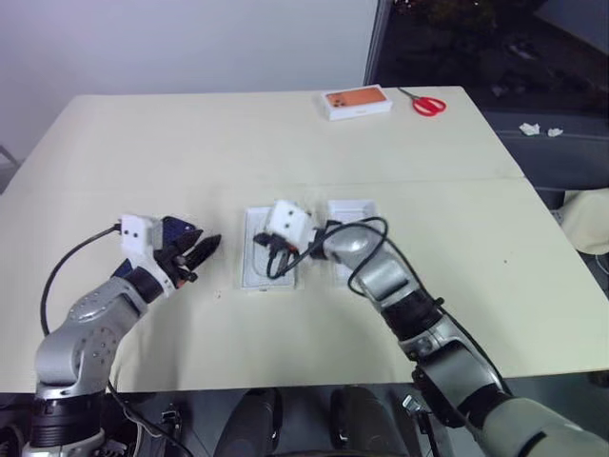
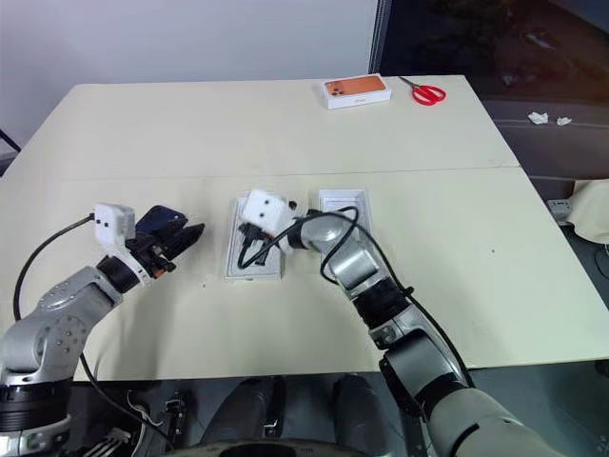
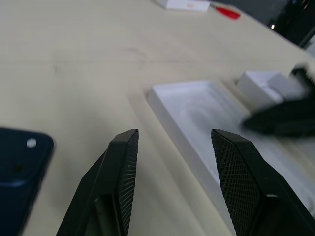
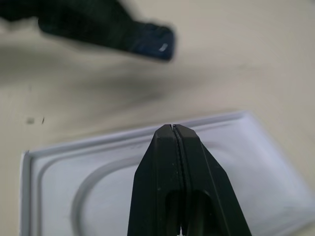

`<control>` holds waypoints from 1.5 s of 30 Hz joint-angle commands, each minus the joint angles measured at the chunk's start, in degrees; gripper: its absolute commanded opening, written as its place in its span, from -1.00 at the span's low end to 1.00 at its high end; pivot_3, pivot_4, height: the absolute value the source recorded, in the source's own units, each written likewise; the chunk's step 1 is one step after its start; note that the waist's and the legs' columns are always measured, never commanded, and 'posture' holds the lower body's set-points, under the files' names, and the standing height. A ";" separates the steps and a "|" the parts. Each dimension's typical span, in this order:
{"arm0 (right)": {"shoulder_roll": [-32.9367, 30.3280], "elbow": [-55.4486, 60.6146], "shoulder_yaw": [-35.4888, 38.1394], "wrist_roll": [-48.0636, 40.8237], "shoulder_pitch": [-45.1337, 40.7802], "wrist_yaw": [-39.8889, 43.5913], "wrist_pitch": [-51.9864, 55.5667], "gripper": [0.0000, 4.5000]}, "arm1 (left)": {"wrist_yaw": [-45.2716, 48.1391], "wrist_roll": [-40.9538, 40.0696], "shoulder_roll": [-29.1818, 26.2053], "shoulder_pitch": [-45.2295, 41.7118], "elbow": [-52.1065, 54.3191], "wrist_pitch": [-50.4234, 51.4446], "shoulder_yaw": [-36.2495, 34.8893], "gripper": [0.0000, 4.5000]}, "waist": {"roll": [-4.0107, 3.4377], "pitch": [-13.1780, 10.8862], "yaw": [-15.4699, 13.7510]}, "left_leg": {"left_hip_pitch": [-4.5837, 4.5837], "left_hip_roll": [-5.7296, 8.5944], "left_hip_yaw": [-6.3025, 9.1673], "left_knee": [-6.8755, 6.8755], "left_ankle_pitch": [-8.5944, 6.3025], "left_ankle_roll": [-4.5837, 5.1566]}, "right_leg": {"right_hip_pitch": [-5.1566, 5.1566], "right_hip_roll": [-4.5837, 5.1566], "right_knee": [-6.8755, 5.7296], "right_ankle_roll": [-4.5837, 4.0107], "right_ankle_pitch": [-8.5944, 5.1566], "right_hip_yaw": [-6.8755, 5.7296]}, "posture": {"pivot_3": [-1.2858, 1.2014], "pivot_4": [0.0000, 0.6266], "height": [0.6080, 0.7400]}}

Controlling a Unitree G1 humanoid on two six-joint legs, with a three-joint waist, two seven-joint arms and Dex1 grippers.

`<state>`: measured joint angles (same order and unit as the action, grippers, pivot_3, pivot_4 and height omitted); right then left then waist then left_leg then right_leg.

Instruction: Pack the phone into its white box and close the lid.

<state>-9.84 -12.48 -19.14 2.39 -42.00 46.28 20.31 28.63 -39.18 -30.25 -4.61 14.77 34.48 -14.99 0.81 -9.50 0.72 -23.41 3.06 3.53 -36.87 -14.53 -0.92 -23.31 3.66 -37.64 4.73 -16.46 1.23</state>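
phone (image 3: 19, 172) is cut off at the wrist view's edge around 8 o'clock, and the right arm hides part of the white box (image 1: 255, 249).

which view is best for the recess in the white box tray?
Right wrist view: the white box lies just past the shut right end effector, its rounded recess plain. Left wrist view shows the tray at a slant between the fingers. In both eye views the right arm covers part of it.

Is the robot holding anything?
Nothing. The left pincer is open beside the slim dark blue phone; the right pincer is shut empty above the shallow white cardboard box.
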 commanded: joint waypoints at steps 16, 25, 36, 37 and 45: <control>-6.87 5.34 2.23 -0.61 3.46 -0.18 -0.77 -0.99 | 2.59 2.66 -2.02 -2.06 -4.69 -1.96 -3.45 0.11 | -0.01 -0.01 0.31 | 0.00 -0.05 -0.04 0.06 0.00 0.01 | 0.00 -0.03 0.02 0.00 0.00 0.04 | 0.03 -0.52 1.00; 4.45 2.57 -2.35 -0.74 -0.99 -2.76 0.42 -0.99 | 9.72 3.14 -10.72 -4.55 -16.53 0.32 -6.84 0.11 | -0.02 -0.01 0.54 | 0.00 -0.07 -0.03 0.08 0.01 -0.02 | -0.07 -0.06 -0.02 0.00 0.00 0.04 | 0.03 -0.52 1.00; 14.86 -11.49 -9.67 6.35 -7.38 -8.95 -5.22 -0.99 | 20.67 12.24 -21.79 -18.55 -39.62 1.18 1.72 0.11 | 0.02 0.00 0.54 | 0.00 0.02 0.04 0.09 0.03 -0.05 | -0.27 -0.03 -0.06 -0.01 0.00 -0.05 | 0.03 -0.52 1.00; 15.29 -11.77 -9.50 6.13 -7.36 -8.82 -5.08 -0.99 | 20.57 13.71 -21.86 -19.98 -41.81 0.26 2.56 0.11 | 0.04 0.01 0.54 | 0.00 0.04 0.02 0.09 0.14 -0.24 | -0.29 -0.02 -0.07 -0.01 0.00 -0.04 | 0.03 -0.52 1.00; 14.38 -10.11 -8.64 6.22 -5.92 -8.77 -3.49 -0.99 | 24.10 20.39 -21.49 -25.18 -52.29 1.21 8.44 0.11 | 0.06 0.02 0.75 | 0.00 0.03 0.01 0.09 0.11 -0.17 | -0.36 -0.05 -0.30 -0.01 -0.01 -0.03 | 0.03 -0.52 1.00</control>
<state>4.37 -24.97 -28.76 8.80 -47.84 37.61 17.00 52.22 -20.74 -51.13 -30.15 -36.07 35.41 -7.67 0.87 -9.48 1.47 -23.41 3.09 3.53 -36.79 -14.45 -1.05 -23.67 3.61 -37.97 4.72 -16.47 1.21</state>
